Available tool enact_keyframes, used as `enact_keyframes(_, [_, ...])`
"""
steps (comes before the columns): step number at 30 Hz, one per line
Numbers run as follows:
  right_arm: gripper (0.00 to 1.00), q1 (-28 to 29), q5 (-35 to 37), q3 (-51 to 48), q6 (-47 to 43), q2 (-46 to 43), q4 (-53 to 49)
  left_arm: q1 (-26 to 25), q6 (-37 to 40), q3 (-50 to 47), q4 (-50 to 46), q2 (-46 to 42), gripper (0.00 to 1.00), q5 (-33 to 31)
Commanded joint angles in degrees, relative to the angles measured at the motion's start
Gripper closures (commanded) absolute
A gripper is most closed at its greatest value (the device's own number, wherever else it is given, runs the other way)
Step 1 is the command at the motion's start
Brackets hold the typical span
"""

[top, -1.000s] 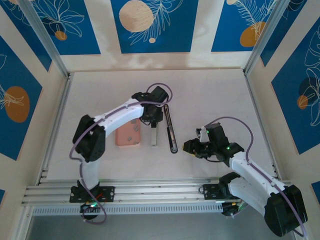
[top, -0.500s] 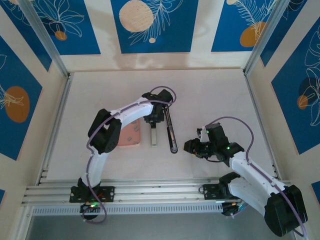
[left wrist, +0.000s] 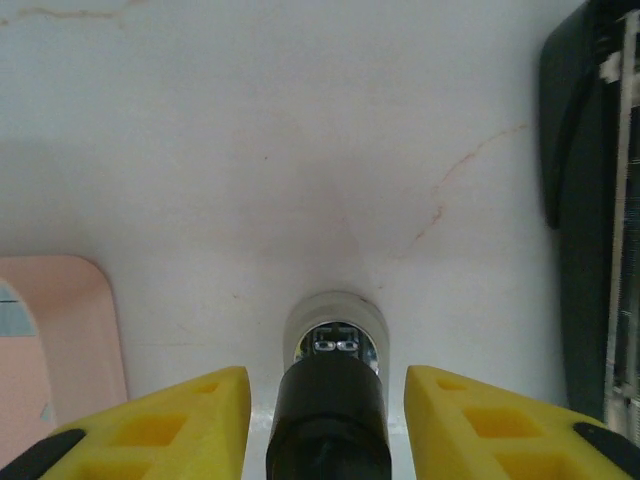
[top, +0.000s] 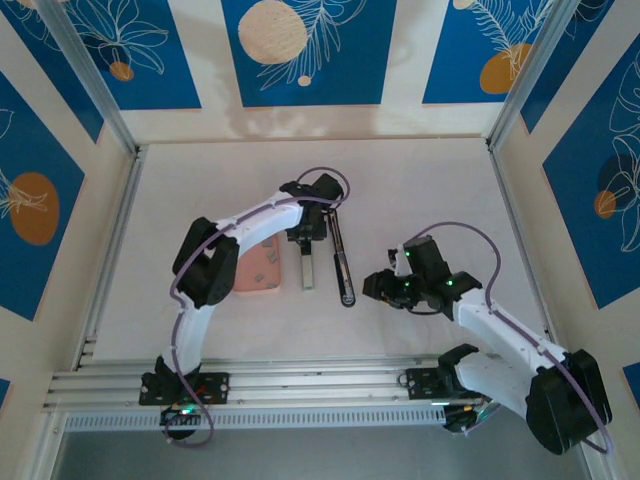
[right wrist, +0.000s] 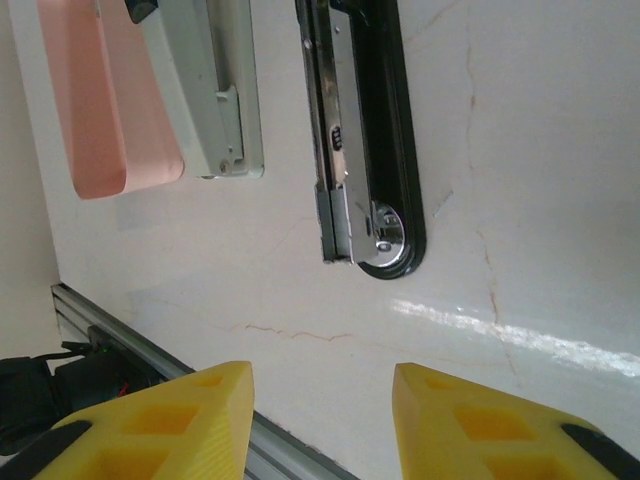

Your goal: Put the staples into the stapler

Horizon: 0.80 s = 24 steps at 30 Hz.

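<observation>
The black stapler lies opened on the right, a separate pale grey stapler on the left. My left gripper (top: 306,238) (left wrist: 325,400) is open and straddles a black, pale-tipped end of the grey stapler, with a gap on each side. The black stapler (left wrist: 585,200) runs along that view's right edge. My right gripper (top: 378,287) (right wrist: 320,400) is open and empty, just off the black stapler's chrome end (right wrist: 385,240). I cannot make out the staples.
The salmon-pink tray (top: 258,268) (right wrist: 100,100) (left wrist: 60,330) lies just left of the grey stapler. An aluminium rail (top: 300,380) (right wrist: 150,350) runs along the near edge. Bare table lies behind and to the right of the staplers.
My left arm swung its elbow rightward and set its gripper over the grey stapler's far end. My right gripper crept slightly left and up toward the black stapler's chrome end.
</observation>
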Motion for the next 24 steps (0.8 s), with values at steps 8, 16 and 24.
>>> enact_keyframes(8, [0.52, 4.91, 10.54, 19.02, -11.17, 21.19, -7.94, 3.26, 5.71, -11.07, 11.52, -16.49, 0.49, 8.11])
enact_keyframes(16, [0.49, 6.42, 18.74, 36.12, -16.37, 40.49, -12.07, 4.88, 7.17, -20.44, 18.22, -25.20, 0.49, 8.96])
enact_keyframes(24, [0.48, 6.15, 25.68, 49.99, -19.54, 54.29, -17.26, 7.29, 6.83, -24.90, 19.28, -28.63, 0.49, 8.66])
